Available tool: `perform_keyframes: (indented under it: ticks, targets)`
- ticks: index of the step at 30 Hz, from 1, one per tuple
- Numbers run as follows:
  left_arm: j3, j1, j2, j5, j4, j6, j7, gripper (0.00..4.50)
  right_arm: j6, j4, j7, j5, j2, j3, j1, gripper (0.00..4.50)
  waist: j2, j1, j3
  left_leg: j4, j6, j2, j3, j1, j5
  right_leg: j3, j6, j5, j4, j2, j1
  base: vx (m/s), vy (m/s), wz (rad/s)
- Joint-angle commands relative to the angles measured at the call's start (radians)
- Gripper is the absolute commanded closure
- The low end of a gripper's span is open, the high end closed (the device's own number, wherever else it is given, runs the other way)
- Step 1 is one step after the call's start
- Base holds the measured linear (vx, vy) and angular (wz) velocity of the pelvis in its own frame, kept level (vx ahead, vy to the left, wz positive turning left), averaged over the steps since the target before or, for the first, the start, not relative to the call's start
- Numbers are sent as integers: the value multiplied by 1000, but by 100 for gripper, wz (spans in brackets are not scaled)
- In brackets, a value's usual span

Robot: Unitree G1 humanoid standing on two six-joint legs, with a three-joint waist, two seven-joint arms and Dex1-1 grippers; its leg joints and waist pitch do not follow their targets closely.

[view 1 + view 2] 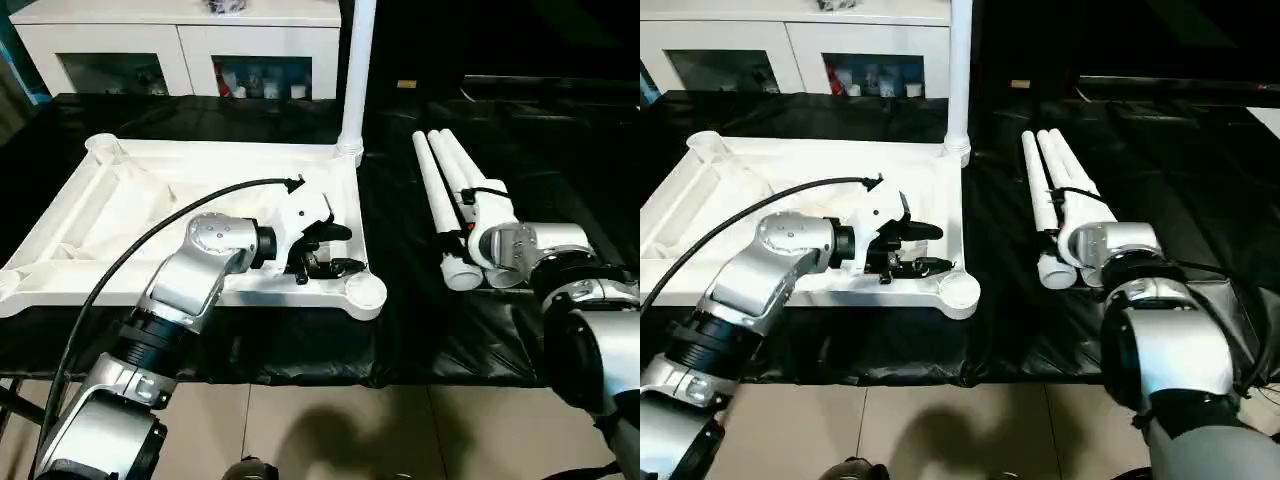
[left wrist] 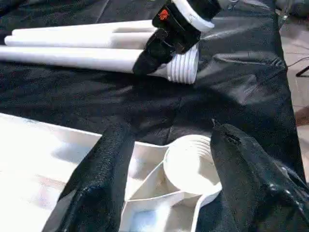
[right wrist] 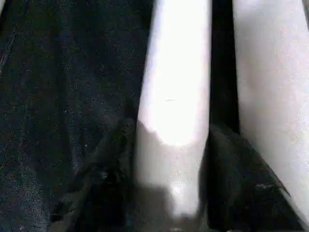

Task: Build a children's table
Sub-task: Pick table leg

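Over the near right corner socket (image 2: pixel 193 164) of the upturned tabletop (image 1: pixel 120 200), the left gripper (image 2: pixel 169 179) hung spread, while the right gripper (image 3: pixel 169 188) straddled a loose leg (image 3: pixel 176 87).

Upright white tubular leg (image 1: pixel 355 70) in far corner socket: top cut off by frame edge, you can't see its end. White glass-door cabinet (image 1: pixel 190 45): contents behind glass too small to tell. Your silver left forearm (image 1: pixel 195 270) hides part of white ribbed tabletop (image 1: pixel 110 200) underside. Your right gripper (image 3: pixel 166 159) fingers dark and blurred around white leg (image 3: pixel 174 96); contact unclear. White loose legs on black cloth (image 1: pixel 445 185): near ends partly hidden by right wrist.
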Motion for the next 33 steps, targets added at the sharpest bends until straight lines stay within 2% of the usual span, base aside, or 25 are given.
perform_keyframes:
  ticks: [1,5,7,8,10,12,13,14,15,17,18,19,20,21,22,23,24,26,27,28,29,30,31,32,33]
  targets:
    - [-11,-8,5,-8,-6,8,-5,160,17,33,-1,7,-3,-14,-4,248,-15,5,-77,-61,4,56,-21,25,-161,44,-253,-154,-64,-69,48,0,0,0]
    - [-8,-3,1,2,-7,-5,14,160,5,38,-11,12,-1,-26,3,259,-17,5,-78,-62,0,56,-22,25,-157,44,-254,-135,-62,-69,48,0,0,0]
    - [3,-7,-9,12,10,-22,52,160,-12,38,-12,21,1,-38,4,261,-14,5,-78,-62,-3,56,-22,25,-166,44,-254,-136,-63,-69,48,0,0,0]
    - [13,-12,-18,19,25,-35,82,160,-24,35,-11,32,2,-51,4,262,-13,5,-78,-62,-6,56,-23,25,-171,44,-253,-133,-63,-69,49,0,0,0]
    - [30,-22,-35,27,49,-48,131,126,-41,29,-6,55,5,-77,1,262,-12,3,-78,-62,-9,56,-22,26,-186,45,-250,-132,-65,-69,48,0,0,0]
    - [63,-42,-66,25,79,-52,199,126,-79,13,9,102,8,-132,-6,262,-8,3,-81,-61,-6,55,-22,24,-185,45,-252,-108,-64,-68,51,0,0,0]
    - [72,-48,-75,19,85,-48,213,110,-104,4,12,120,10,-153,-6,262,-8,5,-82,-60,-5,55,-23,27,-181,44,-255,-96,-63,-69,51,0,0,0]
    - [97,-68,-101,8,109,-47,256,83,-137,-20,27,173,11,-207,-5,262,-2,6,-84,-57,10,54,-23,23,-155,43,-268,-49,-58,-67,52,0,0,0]
    - [108,-78,-112,4,123,-46,273,83,-140,-32,46,200,12,-230,-4,262,-5,6,-86,-56,17,53,-22,23,-147,43,-273,-30,-57,-66,54,0,0,0]
    - [120,-92,-127,-5,146,-71,293,80,-160,-66,96,237,19,-257,7,262,4,11,-86,-52,47,52,-23,19,-126,40,-287,17,-52,-65,56,0,0,0]
    - [123,-97,-133,-8,155,-91,298,80,-177,-84,119,250,24,-265,15,262,-2,11,-89,-50,63,52,-23,17,-117,38,-293,35,-50,-66,58,0,0,0]
    - [135,-109,-147,-18,172,-92,317,71,-189,-119,161,263,30,-268,34,262,7,14,-89,-49,67,53,-24,18,-116,38,-295,37,-50,-67,56,0,0,0]
    - [154,-129,-167,-32,193,-89,346,56,-177,-178,215,289,39,-275,65,262,6,11,-88,-48,82,52,-22,17,-123,37,-299,50,-51,-64,58,0,0,0]
    - [161,-135,-175,-38,200,-85,356,44,-172,-201,234,297,43,-277,78,262,3,17,-89,-48,96,53,-23,18,-108,37,-298,65,-51,-64,60,0,0,0]
    - [170,-150,-184,-45,210,-49,371,44,-183,-255,269,307,52,-270,111,262,2,18,-91,-46,100,54,-24,19,-100,36,-301,66,-49,-65,59,0,0,0]
    - [173,-168,-189,-58,220,13,359,39,-205,-311,315,323,63,-269,146,262,11,21,-90,-45,104,54,-22,19,-98,36,-299,60,-51,-64,55,0,0,0]
    - [194,-185,-203,-86,229,62,360,33,-188,-370,361,351,72,-272,183,262,15,25,-91,-46,99,56,-25,22,-109,36,-303,37,-51,-67,55,0,0,0]
    - [244,-218,-238,-148,249,117,358,1,-152,-483,443,412,88,-274,251,262,8,28,-87,-47,98,54,-23,22,-123,36,-304,11,-58,-66,58,0,0,0]
    - [290,-242,-267,-202,259,142,363,0,-115,-584,493,459,98,-265,310,262,8,33,-87,-47,101,53,-23,22,-123,36,-306,-7,-61,-67,58,0,0,0]
    - [290,-242,-267,-202,259,142,363,0,-115,-584,493,459,98,-265,310,263,10,41,-89,-46,104,57,-25,25,-122,36,-307,-17,-59,-71,57,0,0,0]
    - [336,-268,-294,-263,271,170,369,0,-77,-686,536,503,105,-253,368,263,7,40,-88,-48,105,57,-27,21,-118,35,-306,-27,-60,-70,57,0,0,0]
    - [351,-278,-303,-285,278,177,373,0,-64,-722,550,518,107,-248,389,263,8,49,-89,-45,105,57,-25,25,-117,35,-297,-37,-62,-71,56,0,0,0]
    - [351,-278,-303,-285,278,177,373,0,-64,-722,550,518,107,-248,389,263,8,50,-88,-47,106,60,-28,24,-118,36,-297,-44,-61,-72,54,0,0,0]
    - [392,-307,-325,-348,296,220,379,0,-8,-832,580,573,113,-243,448,263,1,55,-82,-48,101,53,-23,22,-133,35,-276,-110,-73,-73,54,0,0,0]
    - [392,-307,-325,-348,296,220,379,0,-8,-832,580,573,113,-243,448,263,2,57,-82,-48,97,56,-25,23,-142,37,-271,-132,-72,-76,52,0,0,0]
